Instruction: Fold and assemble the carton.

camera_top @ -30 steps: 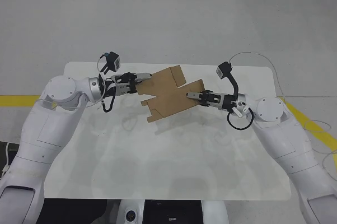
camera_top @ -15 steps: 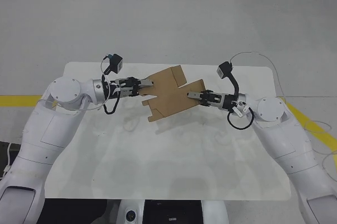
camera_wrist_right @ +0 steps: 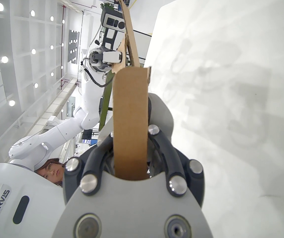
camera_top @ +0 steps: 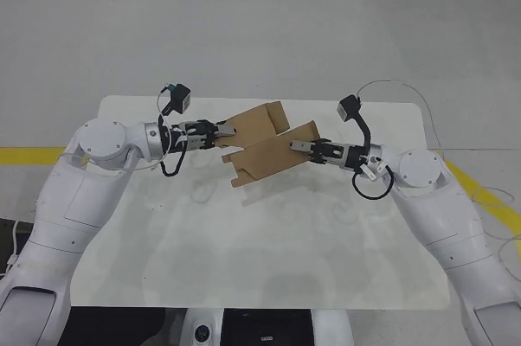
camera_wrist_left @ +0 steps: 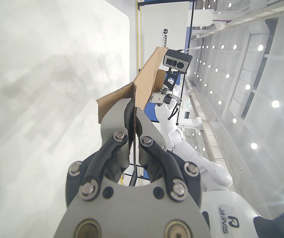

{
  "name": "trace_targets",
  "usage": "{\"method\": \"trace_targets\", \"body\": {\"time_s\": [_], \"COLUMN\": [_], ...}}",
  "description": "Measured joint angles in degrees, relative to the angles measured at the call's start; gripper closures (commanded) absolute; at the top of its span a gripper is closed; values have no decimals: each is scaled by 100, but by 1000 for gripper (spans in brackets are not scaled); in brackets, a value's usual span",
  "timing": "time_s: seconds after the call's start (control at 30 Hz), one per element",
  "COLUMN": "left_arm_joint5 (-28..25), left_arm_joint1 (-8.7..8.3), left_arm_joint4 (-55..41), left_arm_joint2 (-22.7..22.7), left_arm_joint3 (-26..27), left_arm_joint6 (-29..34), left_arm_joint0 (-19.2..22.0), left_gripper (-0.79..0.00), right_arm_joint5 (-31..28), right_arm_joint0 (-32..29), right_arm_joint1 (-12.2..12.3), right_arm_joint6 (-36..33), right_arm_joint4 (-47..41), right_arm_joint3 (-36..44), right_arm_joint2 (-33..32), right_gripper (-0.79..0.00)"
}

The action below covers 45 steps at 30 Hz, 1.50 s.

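A flat brown cardboard carton [camera_top: 265, 143] hangs in the air above the far middle of the white table [camera_top: 243, 259], held between both arms. My left gripper [camera_top: 228, 131] is shut on the carton's left flap; its own view shows the carton [camera_wrist_left: 142, 85] edge-on, pinched between the fingers [camera_wrist_left: 129, 115]. My right gripper [camera_top: 297, 146] is starting to open on the carton's right side. In the right wrist view a cardboard strip [camera_wrist_right: 130, 115] runs down through the gripper [camera_wrist_right: 142, 87], and the rest of the carton [camera_wrist_right: 128, 38] stretches toward the left arm.
The carton's shadow falls on the table beneath it. A yellow floor line [camera_top: 18, 156] passes beside the table on both sides. A cable [camera_top: 399, 86] loops over the far right corner.
The left gripper has shut on the flap. The carton has stayed about where it was. The right gripper has started to open.
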<state>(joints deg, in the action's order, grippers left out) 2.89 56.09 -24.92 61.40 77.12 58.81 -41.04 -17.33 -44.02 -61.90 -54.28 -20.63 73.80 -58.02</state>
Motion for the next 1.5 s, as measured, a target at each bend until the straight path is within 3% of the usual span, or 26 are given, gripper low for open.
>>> {"method": "trace_targets", "body": {"time_s": [0.3, 0.47, 0.83, 0.9, 0.93, 1.13, 1.27, 1.5], "left_arm_joint5": [-289, -532, -1313, -1386, -1425, -1632, -1640, -1536], "left_arm_joint1": [-14, -19, -12, -12, -11, -6, -8, -16], "left_arm_joint4": [-85, 15, 67, 48, 34, -123, -299, -445], "left_arm_joint2": [165, 163, 51, 56, 61, 77, 107, 171], "left_arm_joint3": [65, 171, 166, 143, 140, 295, 355, 417], "left_arm_joint6": [209, 414, 1272, 1339, 1368, 1580, 1717, 1778], "left_arm_joint0": [-41, -78, -104, -97, -94, -104, -137, -152], "left_gripper": [0, 0, 0, 0, 0, 0, 0, 0], "right_arm_joint5": [14, -395, -1184, -1242, -1247, -1178, -1188, -1197], "right_arm_joint0": [-165, -295, 112, 175, 209, 339, 386, 422], "right_arm_joint1": [166, 212, -4, -46, -71, -171, -220, -275], "right_arm_joint6": [182, -253, -1723, -1911, -2009, -2090, -2080, -2072], "right_arm_joint4": [458, 31, -1234, -1477, -1612, -1826, -1932, -2014], "right_arm_joint3": [7, 321, 46, -20, -65, -219, -287, -331], "right_arm_joint2": [-634, -881, -185, -84, -18, 255, 358, 473], "right_gripper": [-785, -785, -785, -705, -714, -785, -785, -711]}}
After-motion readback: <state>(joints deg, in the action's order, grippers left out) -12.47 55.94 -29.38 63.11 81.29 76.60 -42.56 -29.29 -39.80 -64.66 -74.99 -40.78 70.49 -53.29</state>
